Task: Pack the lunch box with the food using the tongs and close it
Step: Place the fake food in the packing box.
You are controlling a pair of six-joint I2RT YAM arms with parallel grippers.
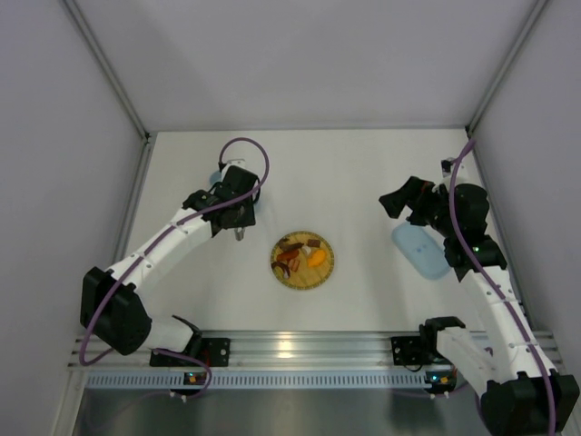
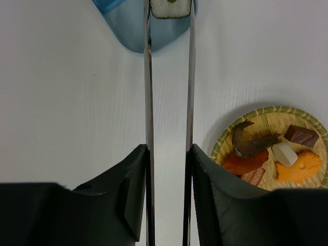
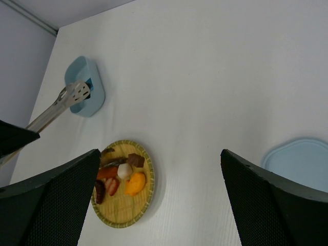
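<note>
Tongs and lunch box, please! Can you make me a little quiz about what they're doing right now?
1. True or false: the flat light-blue lid is already on the small light-blue plastic lunch box.
2. What do the long silver metal tongs pinch at their tips? A) an orange piece B) a white cube with dark dots C) nothing
3. Fill the gap: the tongs are held by the ___ gripper.

Key:
1. False. The lid lies apart from the box.
2. B.
3. Left. The left gripper is holding them.
</note>
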